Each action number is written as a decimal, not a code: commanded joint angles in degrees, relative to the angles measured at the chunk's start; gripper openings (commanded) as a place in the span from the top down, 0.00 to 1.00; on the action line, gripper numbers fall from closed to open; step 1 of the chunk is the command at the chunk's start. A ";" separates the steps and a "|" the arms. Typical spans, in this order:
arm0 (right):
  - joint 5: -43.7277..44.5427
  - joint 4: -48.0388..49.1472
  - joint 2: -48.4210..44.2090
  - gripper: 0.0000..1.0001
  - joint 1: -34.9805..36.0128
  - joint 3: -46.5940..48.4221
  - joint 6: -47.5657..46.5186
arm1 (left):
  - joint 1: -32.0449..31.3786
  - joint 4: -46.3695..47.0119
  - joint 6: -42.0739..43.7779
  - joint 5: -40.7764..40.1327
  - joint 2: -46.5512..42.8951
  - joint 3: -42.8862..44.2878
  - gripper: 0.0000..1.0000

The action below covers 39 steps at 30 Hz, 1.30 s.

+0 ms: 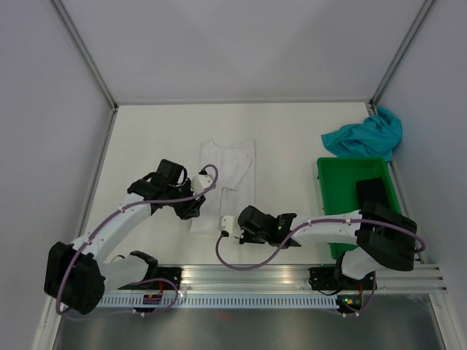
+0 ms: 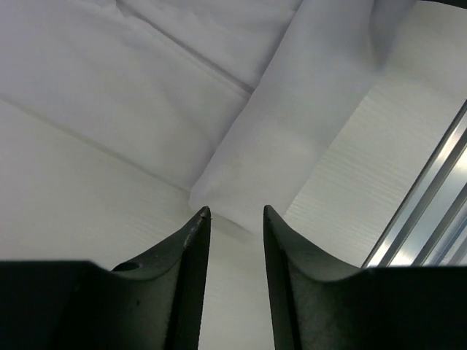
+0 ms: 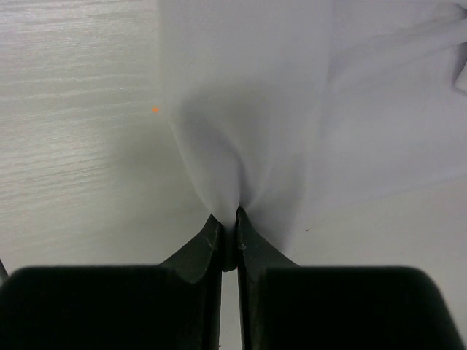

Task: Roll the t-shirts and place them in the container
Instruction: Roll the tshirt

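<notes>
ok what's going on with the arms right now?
Two arms are working the white t-shirt, which lies flat, folded into a long strip. The right gripper is shut on a pinch of its cloth at the near edge. The left gripper stands open at the near left corner, cloth just ahead of its fingertips, not gripped. No roll yet. The teal t-shirt lies crumpled at far right, behind the green bin.

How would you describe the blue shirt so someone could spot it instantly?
Look to the table's far right corner, just beyond the green bin. The blue shirt lies there in a crumpled heap, unlike the white shirt laid flat mid-table.
</notes>
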 commanded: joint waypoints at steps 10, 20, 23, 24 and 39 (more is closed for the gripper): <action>-19.05 4.78 -6.63 0.92 -9.18 -2.61 4.19 | -7.74 -0.99 16.12 0.34 -5.40 -8.87 0.52; -21.52 5.49 -5.40 0.92 -11.03 -2.09 3.93 | -8.53 9.98 16.56 -7.58 -3.90 -14.23 0.47; -21.96 5.40 -5.49 0.92 -11.56 -2.00 3.84 | -8.53 14.64 16.57 -8.81 -2.50 -17.13 0.48; -22.13 5.48 -5.57 0.92 -11.65 -2.00 3.84 | -8.53 15.52 16.39 -8.46 -2.32 -17.66 0.50; -29.60 2.24 -9.70 0.87 -12.17 -0.07 6.57 | -8.36 -5.54 18.41 -4.15 -7.94 -11.96 0.98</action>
